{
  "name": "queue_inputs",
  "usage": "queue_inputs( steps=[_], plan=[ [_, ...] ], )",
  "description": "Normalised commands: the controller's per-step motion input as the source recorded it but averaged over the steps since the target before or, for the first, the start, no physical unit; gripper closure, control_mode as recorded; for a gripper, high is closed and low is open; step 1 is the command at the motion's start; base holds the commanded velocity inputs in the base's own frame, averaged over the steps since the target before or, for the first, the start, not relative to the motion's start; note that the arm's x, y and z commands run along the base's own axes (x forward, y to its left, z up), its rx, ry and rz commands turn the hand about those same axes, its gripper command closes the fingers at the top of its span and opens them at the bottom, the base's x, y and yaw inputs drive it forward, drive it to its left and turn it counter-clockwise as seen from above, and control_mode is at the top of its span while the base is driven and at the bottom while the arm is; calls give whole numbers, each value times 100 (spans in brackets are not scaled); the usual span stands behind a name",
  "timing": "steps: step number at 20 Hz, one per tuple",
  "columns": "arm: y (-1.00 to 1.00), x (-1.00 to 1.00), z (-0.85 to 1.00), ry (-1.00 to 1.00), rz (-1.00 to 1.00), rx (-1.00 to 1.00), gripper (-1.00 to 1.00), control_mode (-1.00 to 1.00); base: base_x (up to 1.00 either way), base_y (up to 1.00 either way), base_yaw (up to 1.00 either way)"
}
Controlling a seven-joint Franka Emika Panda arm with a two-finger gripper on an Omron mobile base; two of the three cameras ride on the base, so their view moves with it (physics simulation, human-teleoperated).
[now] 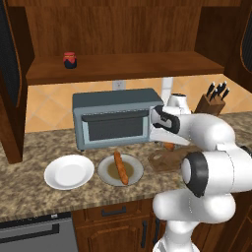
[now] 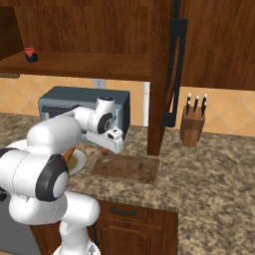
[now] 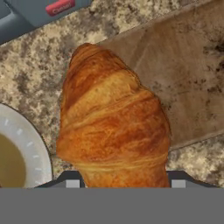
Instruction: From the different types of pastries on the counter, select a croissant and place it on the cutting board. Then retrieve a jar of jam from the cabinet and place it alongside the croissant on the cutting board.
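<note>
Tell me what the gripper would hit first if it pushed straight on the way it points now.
Likely the cutting board's edge or the counter beside it; the gripper, shut on the croissant, points down over both. Depth is unclear.

Croissant (image 3: 114,131) gripped in claw (image 3: 124,183), above worktop (image 3: 35,65), overlapping cutting board (image 3: 188,74) edge; plate (image 3: 26,148) beside.

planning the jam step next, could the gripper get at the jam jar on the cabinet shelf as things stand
Probably not yet: the gripper is shut on the croissant above the cutting board. The jam jar stands in the open on the cabinet shelf, nothing in front.
</note>
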Motion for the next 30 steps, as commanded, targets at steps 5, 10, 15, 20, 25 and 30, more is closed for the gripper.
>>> queue_inputs(
  steps=[5,10,15,20,25,30],
  plan=[
    [-60,2,0,0,0,0,100,-100,0,0,0],
    [-38,0,-17,0,0,0,100,-100,0,0,0],
    [-27,0,-33,0,0,0,100,-100,0,0,0],
    [-21,0,-33,-1,0,0,100,-100,0,0,0],
    [-22,0,-31,-3,0,0,100,-100,0,0,0],
    [-21,0,-32,-11,0,0,100,-100,0,0,0]
  ],
)
